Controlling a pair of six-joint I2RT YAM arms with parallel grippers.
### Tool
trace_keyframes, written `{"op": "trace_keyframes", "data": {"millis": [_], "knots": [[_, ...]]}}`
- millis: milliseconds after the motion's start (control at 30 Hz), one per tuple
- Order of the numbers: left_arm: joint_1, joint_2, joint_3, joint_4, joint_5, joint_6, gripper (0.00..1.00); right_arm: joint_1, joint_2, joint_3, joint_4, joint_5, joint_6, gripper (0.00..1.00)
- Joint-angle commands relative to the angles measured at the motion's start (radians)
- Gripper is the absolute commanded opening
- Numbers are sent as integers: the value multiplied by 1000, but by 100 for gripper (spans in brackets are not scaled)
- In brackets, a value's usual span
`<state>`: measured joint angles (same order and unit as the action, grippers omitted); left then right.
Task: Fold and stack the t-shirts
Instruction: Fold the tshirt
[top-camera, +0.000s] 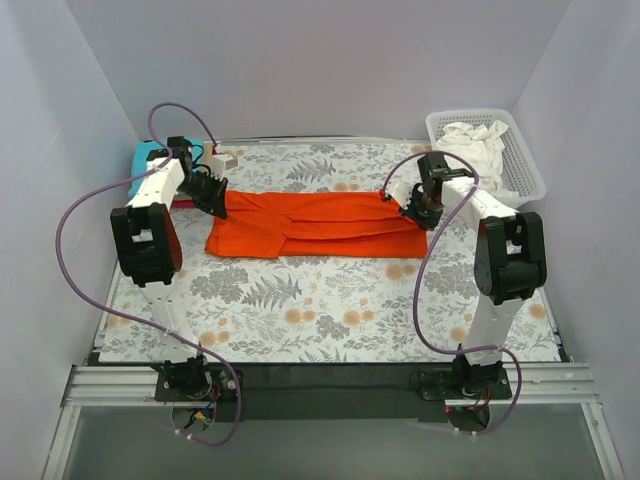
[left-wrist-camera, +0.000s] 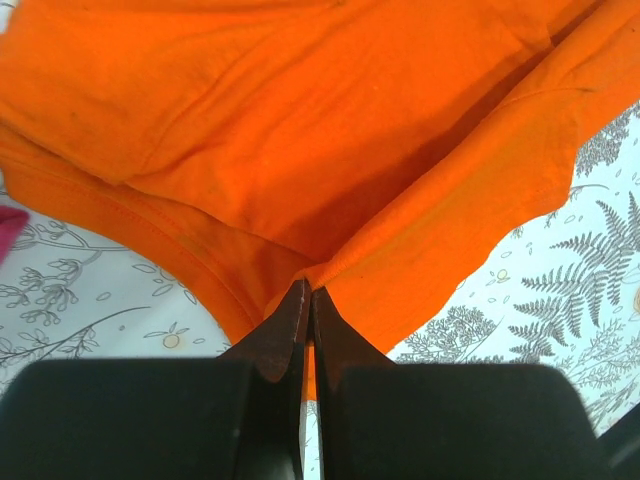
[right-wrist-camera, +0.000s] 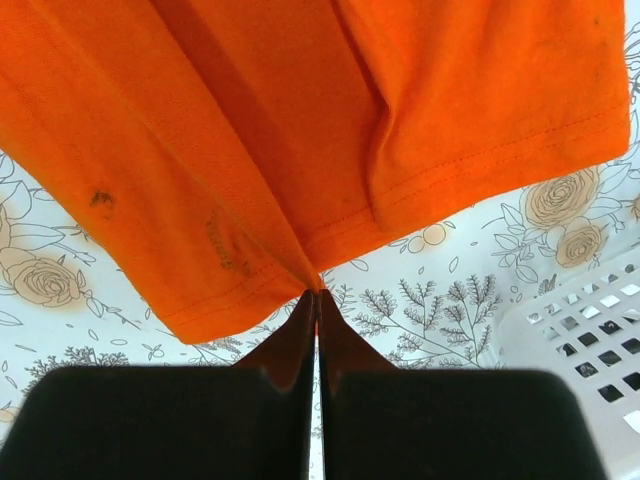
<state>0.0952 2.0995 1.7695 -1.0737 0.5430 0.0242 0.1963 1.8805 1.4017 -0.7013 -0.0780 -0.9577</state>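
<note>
Top view: the orange t-shirt (top-camera: 320, 225) lies pulled into a long band across the grey floral cloth (top-camera: 300, 300) that covers the surface. My left hand (top-camera: 215, 197) is at the shirt's left end and my right hand (top-camera: 415, 212) is at its right end. Past the shirt's right end, towards the back, a white lattice basket (top-camera: 528, 165) holds a crumpled white t-shirt (top-camera: 475, 140). Behind the shirt's left end, a teal t-shirt (top-camera: 148, 156) shows beside my left arm.

Left wrist view: my left hand (left-wrist-camera: 306, 295) has its two fingers pressed together, pinching a gathered edge of the orange t-shirt (left-wrist-camera: 300, 120), which fans away from the pinch. A sliver of crimson cloth (left-wrist-camera: 10, 228) shows left of the shirt.

Right wrist view: my right hand (right-wrist-camera: 317, 298) is closed tight on the orange t-shirt's (right-wrist-camera: 300, 120) stitched hem. The basket's (right-wrist-camera: 580, 320) corner lies to the shirt's lower right.
</note>
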Motion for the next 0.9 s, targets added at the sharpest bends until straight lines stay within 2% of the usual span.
{"op": "trace_keyframes", "data": {"millis": [0,467,500,567,600,700,800,867], "knots": [[6,-9,59,18,32,-44,0,-6,22,33,-4,3,-24,1],[6,48,62,101,-17,-93,0,-12,80,63,8,11,-4,1],[5,53,61,106,-28,-96,4,-11,86,72,8,21,7,2],[5,57,70,100,-29,-101,17,-12,98,79,3,33,16,11],[5,51,76,86,-17,-101,25,-11,98,79,5,41,17,24],[5,2,91,60,14,-95,35,-12,66,80,3,29,30,41],[-17,-74,75,-2,23,-47,39,-12,5,85,-1,11,69,48],[-31,-134,-29,3,6,-29,40,-12,-20,85,-15,1,105,48]]}}
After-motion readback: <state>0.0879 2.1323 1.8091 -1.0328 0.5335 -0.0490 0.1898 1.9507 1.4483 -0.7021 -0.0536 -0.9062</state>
